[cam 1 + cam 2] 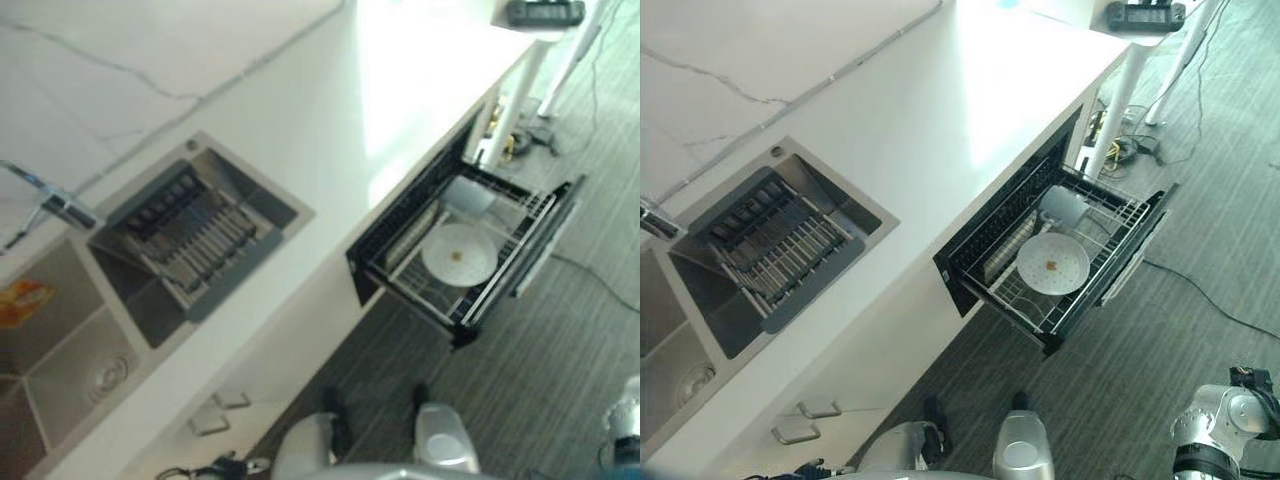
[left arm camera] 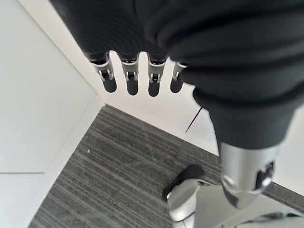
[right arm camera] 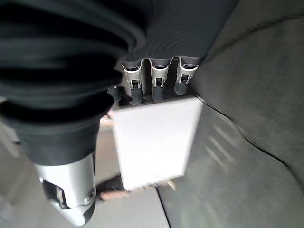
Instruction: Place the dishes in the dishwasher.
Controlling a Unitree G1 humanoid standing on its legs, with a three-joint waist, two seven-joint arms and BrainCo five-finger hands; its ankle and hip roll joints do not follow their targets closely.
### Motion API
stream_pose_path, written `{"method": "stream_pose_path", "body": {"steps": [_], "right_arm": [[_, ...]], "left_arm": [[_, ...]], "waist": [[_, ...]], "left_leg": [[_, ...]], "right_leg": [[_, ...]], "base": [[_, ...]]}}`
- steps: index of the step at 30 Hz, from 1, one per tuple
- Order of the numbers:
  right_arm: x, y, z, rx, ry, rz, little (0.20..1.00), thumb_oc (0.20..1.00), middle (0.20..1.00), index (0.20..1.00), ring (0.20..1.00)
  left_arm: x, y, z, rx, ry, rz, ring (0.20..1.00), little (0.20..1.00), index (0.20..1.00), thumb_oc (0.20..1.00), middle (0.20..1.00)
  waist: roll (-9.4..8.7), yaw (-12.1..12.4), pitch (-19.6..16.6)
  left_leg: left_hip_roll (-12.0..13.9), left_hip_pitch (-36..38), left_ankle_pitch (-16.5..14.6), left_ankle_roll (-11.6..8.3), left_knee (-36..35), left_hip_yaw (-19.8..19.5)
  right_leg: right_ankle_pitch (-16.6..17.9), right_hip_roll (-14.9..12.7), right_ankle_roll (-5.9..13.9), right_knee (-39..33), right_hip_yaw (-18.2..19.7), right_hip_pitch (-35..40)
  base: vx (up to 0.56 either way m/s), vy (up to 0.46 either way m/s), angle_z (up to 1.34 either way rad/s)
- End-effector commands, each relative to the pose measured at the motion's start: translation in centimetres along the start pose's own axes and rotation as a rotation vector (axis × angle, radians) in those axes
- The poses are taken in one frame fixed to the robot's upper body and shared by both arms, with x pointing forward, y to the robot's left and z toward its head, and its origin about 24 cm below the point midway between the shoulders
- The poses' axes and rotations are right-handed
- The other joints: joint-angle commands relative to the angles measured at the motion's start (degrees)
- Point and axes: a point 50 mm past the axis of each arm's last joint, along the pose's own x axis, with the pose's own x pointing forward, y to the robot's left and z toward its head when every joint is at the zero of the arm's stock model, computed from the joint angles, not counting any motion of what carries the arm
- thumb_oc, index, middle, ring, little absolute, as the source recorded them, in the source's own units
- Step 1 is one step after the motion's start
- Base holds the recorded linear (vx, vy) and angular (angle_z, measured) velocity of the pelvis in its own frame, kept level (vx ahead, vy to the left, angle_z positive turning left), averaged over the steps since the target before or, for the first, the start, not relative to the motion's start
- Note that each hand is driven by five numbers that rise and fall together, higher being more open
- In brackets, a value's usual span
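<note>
A white plate (image 1: 1053, 264) is seen lying flat in the pulled-out rack (image 1: 1092, 290) of the open dishwasher (image 1: 985, 240) under the white surface (image 1: 970, 110). A pale cup or bowl (image 1: 1064, 206) is set just behind it; its shape is hard to make out. A dark drying rack (image 1: 190, 240) is laid across the sink (image 1: 70, 350), wholly in view. The left hand (image 2: 137, 78) is held over the floor (image 2: 109, 180), fingers straight and relaxed, nothing held. The right hand (image 3: 154, 83) is likewise extended and empty, above a white box (image 3: 152, 142).
</note>
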Motion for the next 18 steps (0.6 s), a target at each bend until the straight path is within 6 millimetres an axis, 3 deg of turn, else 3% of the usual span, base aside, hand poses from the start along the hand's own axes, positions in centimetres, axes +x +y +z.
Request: {"method": "stream_pose_path", "body": {"steps": [1,4,6,8,10,12,15,18], "right_arm": [[0.1,4.9,1.2,0.145,0.069,0.341,1.0,1.0,1.0,1.0,1.0],[-0.3,6.1,-0.5,0.143,0.222,0.435,1.0,1.0,1.0,1.0,1.0],[-0.6,6.3,-2.6,0.022,0.338,0.503,1.0,1.0,1.0,1.0,1.0],[-1.1,6.9,-3.3,-0.005,0.388,0.592,1.0,1.0,1.0,1.0,1.0],[-1.8,9.7,-2.7,0.056,0.397,0.758,1.0,1.0,1.0,1.0,1.0],[-3.3,13.9,-1.3,0.156,0.384,0.939,1.0,1.0,1.0,1.0,1.0],[-5.3,17.3,0.2,0.214,0.357,1.13,1.0,1.0,1.0,1.0,1.0],[-6.6,19.4,1.6,0.226,0.358,1.26,1.0,1.0,1.0,1.0,1.0]], "left_arm": [[0.1,2.1,2.4,-0.029,-0.067,0.055,1.0,1.0,1.0,1.0,1.0],[0.1,2.5,2.9,-0.034,-0.071,0.058,1.0,1.0,1.0,1.0,1.0],[0.1,2.6,3.3,-0.03,-0.084,0.062,1.0,1.0,1.0,1.0,1.0],[0.1,2.8,3.8,-0.037,-0.095,0.072,1.0,1.0,1.0,1.0,1.0],[0.1,3.2,4.9,-0.088,-0.101,0.074,1.0,1.0,1.0,1.0,1.0],[0.1,4.2,4.5,-0.13,-0.072,0.112,1.0,1.0,1.0,1.0,1.0],[0.0,5.5,3.5,-0.134,-0.045,0.135,1.0,1.0,1.0,1.0,1.0],[-0.1,6.1,3.0,-0.102,-0.04,0.128,1.0,1.0,1.0,1.0,1.0]], "waist": [[-1.8,2.35,4.3],[-1.63,2.9,5.06],[-1.65,3.74,5.97],[-1.58,4.32,6.9],[-1.09,5.09,8.46],[-1.25,6.1,10.34],[-1.82,7.35,11.95],[-2.63,8.51,11.97]], "left_leg": [[1.27,2.13,-6.46,-1.7,4.66,-1.36],[1.07,1.18,-5.81,-1.9,4.66,-1.87],[0.45,1.16,-6.26,-2.22,4.66,-2.54],[-0.03,0.28,-5.41,-1.97,4.66,-2.79],[-1.1,-1.34,-4.62,-1.52,4.66,-2.86],[-2.14,-3.63,-3.68,-1.26,4.68,-2.24],[-1.89,-7.04,-4.23,-0.87,6.96,-2.25],[-1.53,-9.84,-4.44,-0.64,8.32,-2.81]], "right_leg": [[-4.8,-2.44,-1.13,5.56,-4.28,0.42],[-5.19,-2.51,-1.25,7.25,-4.48,-1.14],[-7.07,-2.92,-1.04,9.67,-3.91,-2.14],[-7.52,-3.31,-1.29,12.48,-3.84,-4.15],[-8.12,-3.66,-1.61,15.53,-3.53,-7.22],[-8.58,-4.09,-1.72,18.6,-3.27,-11.11],[-9.0,-3.86,-1.95,21.1,-3.36,-14.38],[-9.09,-3.57,-2.05,22.25,-3.5,-16.5]], "base": [[-0.1,-0.059,0.09],[-0.05,-0.067,0.16],[0.01,-0.082,0.24],[-0.05,-0.066,0.14],[-0.12,-0.017,0.08],[-0.14,0.009,-0.07],[-0.06,-0.025,-0.07],[0.0,-0.065,0.07]]}}
